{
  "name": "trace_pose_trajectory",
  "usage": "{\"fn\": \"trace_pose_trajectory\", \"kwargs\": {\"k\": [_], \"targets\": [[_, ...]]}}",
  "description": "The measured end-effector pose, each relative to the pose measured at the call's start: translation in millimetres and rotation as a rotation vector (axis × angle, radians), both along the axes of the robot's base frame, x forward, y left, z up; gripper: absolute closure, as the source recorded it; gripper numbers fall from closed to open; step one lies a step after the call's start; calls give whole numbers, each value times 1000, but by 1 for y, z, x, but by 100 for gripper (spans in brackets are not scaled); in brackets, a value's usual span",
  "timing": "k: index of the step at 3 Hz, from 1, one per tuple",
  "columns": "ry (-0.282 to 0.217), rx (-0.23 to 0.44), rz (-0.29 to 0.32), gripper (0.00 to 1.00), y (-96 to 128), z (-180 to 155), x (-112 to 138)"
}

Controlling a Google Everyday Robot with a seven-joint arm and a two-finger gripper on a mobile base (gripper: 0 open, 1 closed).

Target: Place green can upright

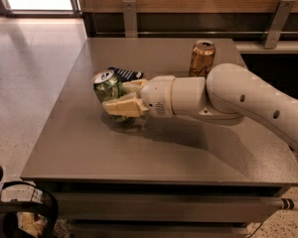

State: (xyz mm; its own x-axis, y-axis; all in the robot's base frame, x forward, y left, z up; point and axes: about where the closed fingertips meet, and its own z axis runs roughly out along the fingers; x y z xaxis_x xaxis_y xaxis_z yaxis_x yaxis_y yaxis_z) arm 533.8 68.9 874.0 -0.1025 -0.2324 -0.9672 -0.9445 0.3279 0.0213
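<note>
The green can (pixel 107 89) with a silver top is held in my gripper (pixel 120 97) at the left middle of the grey table (pixel 154 152). The can is tilted, its top leaning left, its bottom showing below the cream fingers (pixel 123 107). The gripper is shut on the can from its right side, and my white arm (pixel 238 100) reaches in from the right edge.
An orange-gold can (pixel 202 58) stands upright at the back of the table, right of the gripper. A dark blue packet (pixel 125 74) lies flat just behind the green can. The table's left edge drops to a speckled floor (pixel 25 98).
</note>
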Motion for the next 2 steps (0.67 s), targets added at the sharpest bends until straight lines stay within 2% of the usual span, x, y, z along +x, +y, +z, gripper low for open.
{"fn": "trace_pose_trajectory", "kwargs": {"k": [2], "targets": [[62,8,-66,100,-25,-24,3]]}}
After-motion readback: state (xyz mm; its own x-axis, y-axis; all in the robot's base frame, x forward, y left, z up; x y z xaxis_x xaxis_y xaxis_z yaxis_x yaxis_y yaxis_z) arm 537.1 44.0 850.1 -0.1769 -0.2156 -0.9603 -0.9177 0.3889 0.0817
